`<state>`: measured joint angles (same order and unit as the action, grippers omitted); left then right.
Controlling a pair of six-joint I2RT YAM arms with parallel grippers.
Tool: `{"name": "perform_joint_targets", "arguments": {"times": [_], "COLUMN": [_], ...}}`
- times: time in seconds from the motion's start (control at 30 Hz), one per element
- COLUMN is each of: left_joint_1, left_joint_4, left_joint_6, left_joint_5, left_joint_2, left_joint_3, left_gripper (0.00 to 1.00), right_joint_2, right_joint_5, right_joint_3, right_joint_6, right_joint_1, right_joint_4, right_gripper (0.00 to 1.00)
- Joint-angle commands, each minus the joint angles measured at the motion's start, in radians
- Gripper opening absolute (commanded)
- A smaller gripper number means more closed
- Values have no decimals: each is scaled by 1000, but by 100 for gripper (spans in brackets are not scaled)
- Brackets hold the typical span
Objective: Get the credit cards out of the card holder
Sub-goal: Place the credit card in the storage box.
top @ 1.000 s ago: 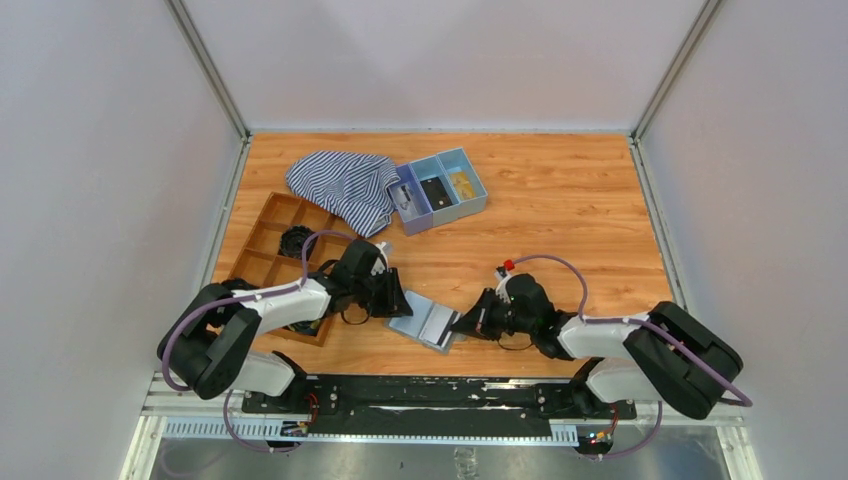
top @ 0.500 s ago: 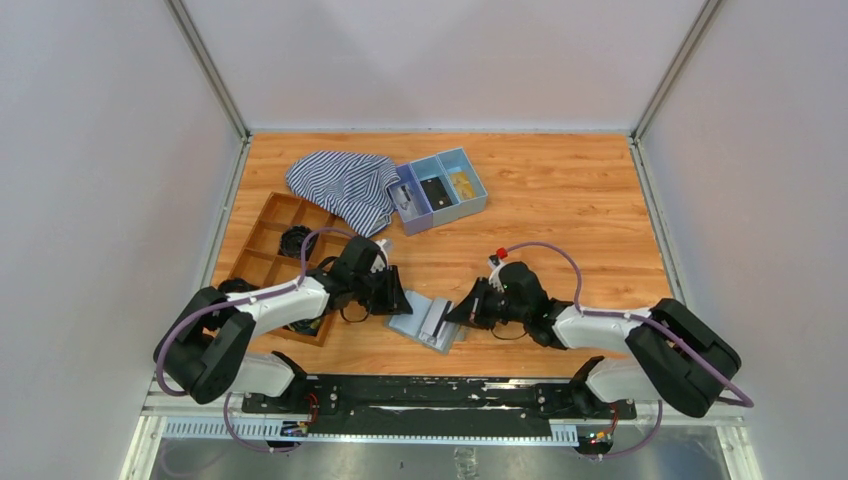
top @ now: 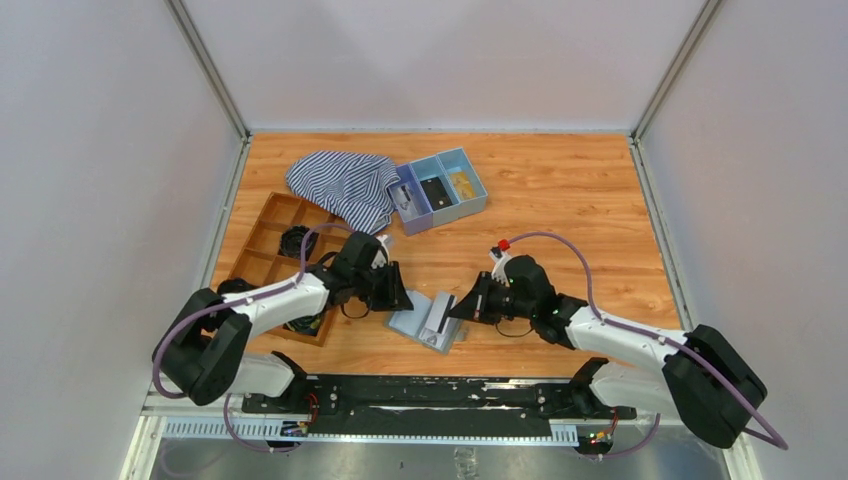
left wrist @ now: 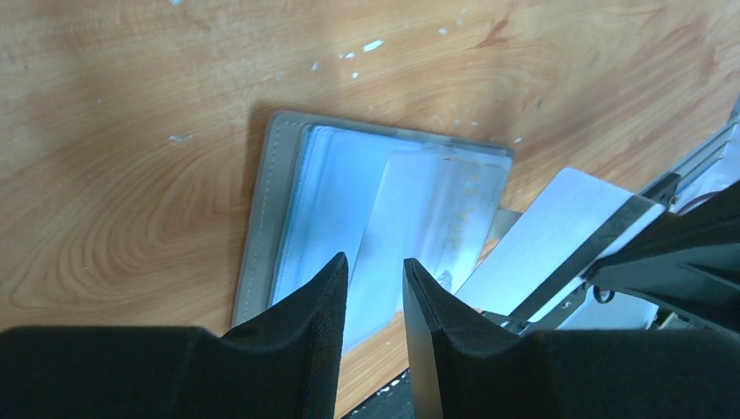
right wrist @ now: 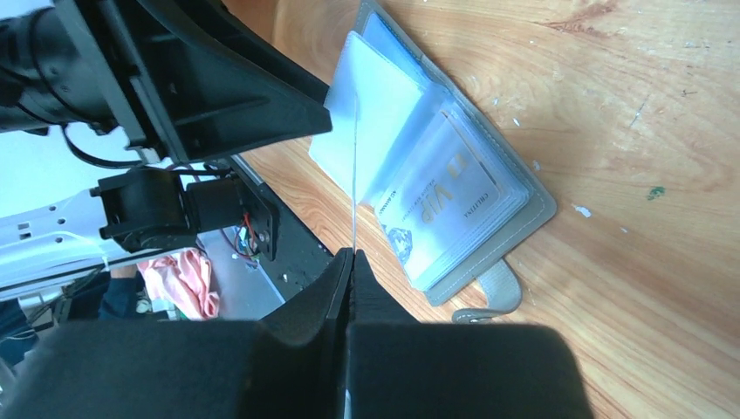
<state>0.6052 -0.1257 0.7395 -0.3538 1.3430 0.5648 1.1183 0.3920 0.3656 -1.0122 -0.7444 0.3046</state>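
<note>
Credit card (left wrist: 558,231) held over the open card holder (left wrist: 301,205).
Right jaws clamp it; left jaws stand parted above the holder.

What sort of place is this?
Probably a robot test booth: left arm and right arm bolted beside a wooden table, white walls around it, props like a card holder and striped cloth.

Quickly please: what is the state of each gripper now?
Left gripper: slightly open at the card holder; whether it grips anything cannot be told.
Right gripper: closed on a credit card.
</note>
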Motion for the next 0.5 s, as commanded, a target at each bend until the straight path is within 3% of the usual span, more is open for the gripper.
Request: {"name": "perform_joint_targets", "arguments": {"times": [0.0, 0.3, 0.47], "left_joint_1": [-5, -10, -75], "left_joint_4": [-71, -177, -166], "left_joint_6": [-37, -71, -66], "left_joint_5": [28, 86, 54], "left_joint_2": [-60, -103, -135], "left_joint_3": [58, 117, 96], "left_gripper": [34, 35, 35], "right_joint_2": [-21, -16, 3], "right_joint_5": [-8, 5, 2], "right_joint_3": [39, 156, 268], "right_joint_6": [78, 172, 245], "right_joint_1": [13, 12, 11], "right_joint_4": [-110, -223, -346], "right_gripper": [0, 0, 0]}}
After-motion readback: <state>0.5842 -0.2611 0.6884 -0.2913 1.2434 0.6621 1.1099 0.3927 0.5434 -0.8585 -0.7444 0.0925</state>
